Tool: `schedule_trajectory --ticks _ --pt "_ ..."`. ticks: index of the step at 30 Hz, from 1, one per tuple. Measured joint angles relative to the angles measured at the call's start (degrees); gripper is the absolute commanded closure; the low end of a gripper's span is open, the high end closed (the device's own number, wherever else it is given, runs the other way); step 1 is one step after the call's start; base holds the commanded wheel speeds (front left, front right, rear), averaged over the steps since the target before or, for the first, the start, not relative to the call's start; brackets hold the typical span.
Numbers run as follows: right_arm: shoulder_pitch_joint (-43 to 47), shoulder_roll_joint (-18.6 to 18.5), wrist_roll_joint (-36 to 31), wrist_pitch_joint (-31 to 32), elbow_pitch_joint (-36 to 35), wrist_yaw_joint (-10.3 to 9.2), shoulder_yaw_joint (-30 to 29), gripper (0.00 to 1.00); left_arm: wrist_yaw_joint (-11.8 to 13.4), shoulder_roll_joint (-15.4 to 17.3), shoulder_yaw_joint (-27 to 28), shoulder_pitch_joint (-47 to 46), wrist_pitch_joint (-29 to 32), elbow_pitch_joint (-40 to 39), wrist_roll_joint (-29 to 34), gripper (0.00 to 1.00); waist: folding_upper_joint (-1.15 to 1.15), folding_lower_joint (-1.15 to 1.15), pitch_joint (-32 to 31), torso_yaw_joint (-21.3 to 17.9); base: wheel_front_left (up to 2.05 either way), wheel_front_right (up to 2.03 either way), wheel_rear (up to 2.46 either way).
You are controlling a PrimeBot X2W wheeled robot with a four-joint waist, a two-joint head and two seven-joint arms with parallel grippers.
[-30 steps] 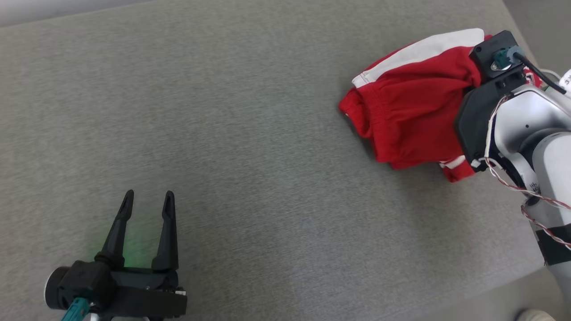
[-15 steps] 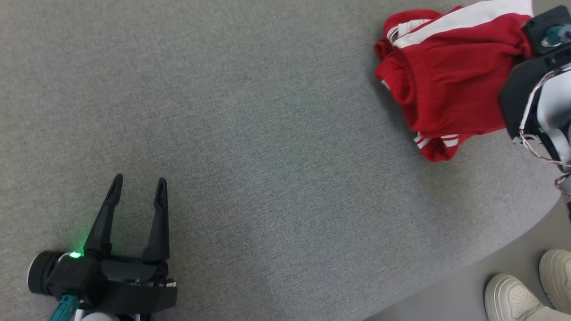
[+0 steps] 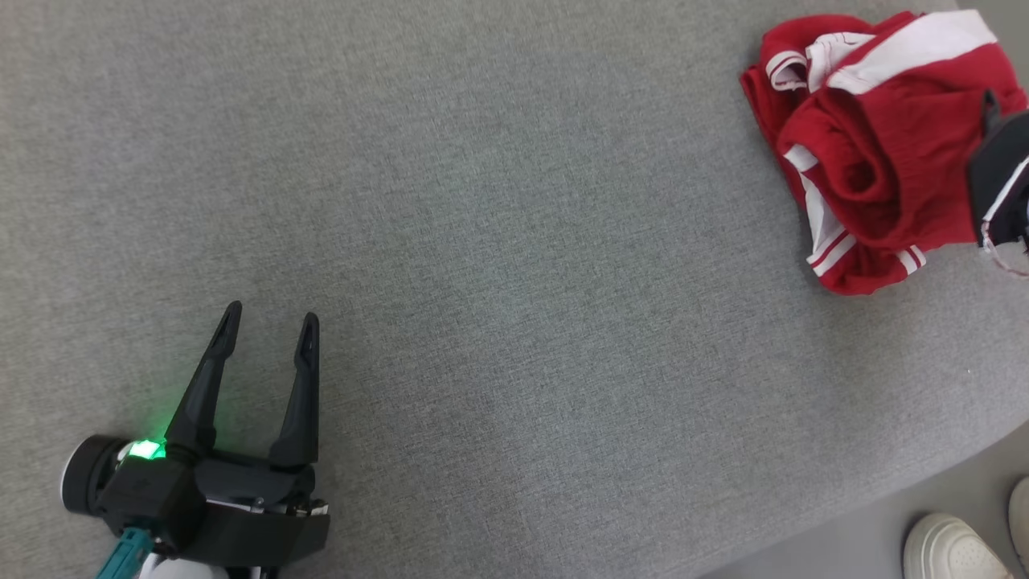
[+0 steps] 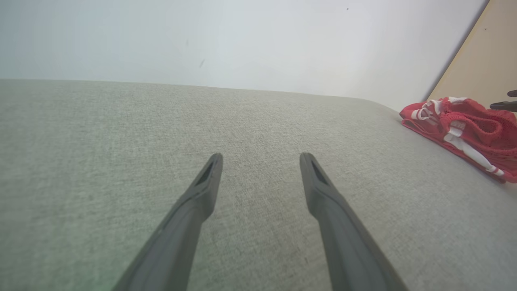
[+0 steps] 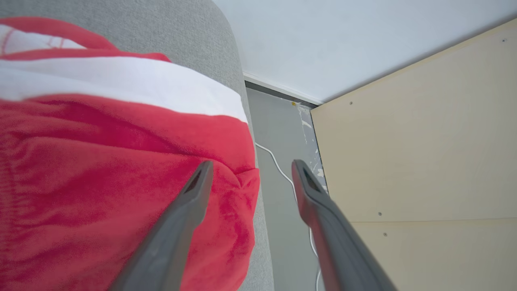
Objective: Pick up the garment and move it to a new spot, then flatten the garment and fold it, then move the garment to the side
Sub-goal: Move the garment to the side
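The garment (image 3: 876, 153), red with white stripes, lies as a loose bundle at the far right of the grey table (image 3: 514, 241), close to its rounded edge. The right gripper (image 5: 252, 163) stands with jaws wide and nothing between them; in the right wrist view 1 finger lies over the red cloth and the other hangs past the table edge, above the floor and a white cable (image 5: 278, 165). The left gripper (image 3: 271, 314) rests low at the near left, jaws also wide and empty, well apart from the garment. Whether the bundle counts as folded cannot be told; it looks rumpled. Judged step: a grasp or a set-down at the side. In either case, move the right gripper straight up from the cloth before any sideways travel, so that a finger does not snag a fold and drag the bundle off the edge. For a grasp, shift both fingers inward onto the cloth and pinch a thick fold. Open room lies left of the garment: the whole middle of the table. Room to the right is tight: a wood panel (image 5: 404, 141) stands just beyond, and a person's shoe (image 3: 953, 547) is near the table's near right corner.
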Motion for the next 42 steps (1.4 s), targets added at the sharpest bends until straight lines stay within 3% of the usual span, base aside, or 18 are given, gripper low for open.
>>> schedule_trajectory --ticks 4,10,20,28,34,42 --pt "2.5 4.0 -0.7 -3.2 -0.1 -0.01 -4.5 0.00 0.0 -0.5 0.8 0.9 0.1 0.9 0.5 0.00 0.00 0.00 -1.9 0.4 0.00 0.00 0.00" --pt "8.9 9.6 2.2 -9.4 -4.4 0.00 -5.8 0.00 0.0 -2.6 2.5 3.9 0.3 1.3 1.8 0.00 0.00 0.00 -6.2 1.1 0.00 0.00 0.00" --pt "24.4 12.6 10.1 -15.9 -17.0 -0.01 -5.9 0.00 0.1 -5.5 6.0 9.5 0.3 1.3 3.0 0.00 0.00 -0.01 -14.7 3.4 0.00 0.00 0.00" --pt "38.8 17.2 13.0 -19.5 -26.3 -0.01 -7.4 0.00 0.6 -6.6 8.4 12.9 0.3 1.6 3.5 0.00 0.00 -0.01 -19.7 8.1 0.00 0.00 0.00" --pt "45.7 19.9 14.9 -22.7 -28.1 -0.01 -7.1 0.00 1.5 -7.0 9.6 15.0 0.3 2.7 3.4 0.00 -0.01 -0.01 -22.2 11.4 0.00 0.00 0.00" --pt "51.0 21.3 17.0 -29.6 -25.2 -0.01 -7.4 0.00 1.8 -7.2 10.4 16.6 0.3 6.6 4.0 0.00 -0.01 -0.01 -25.5 16.3 0.00 0.00 0.00"
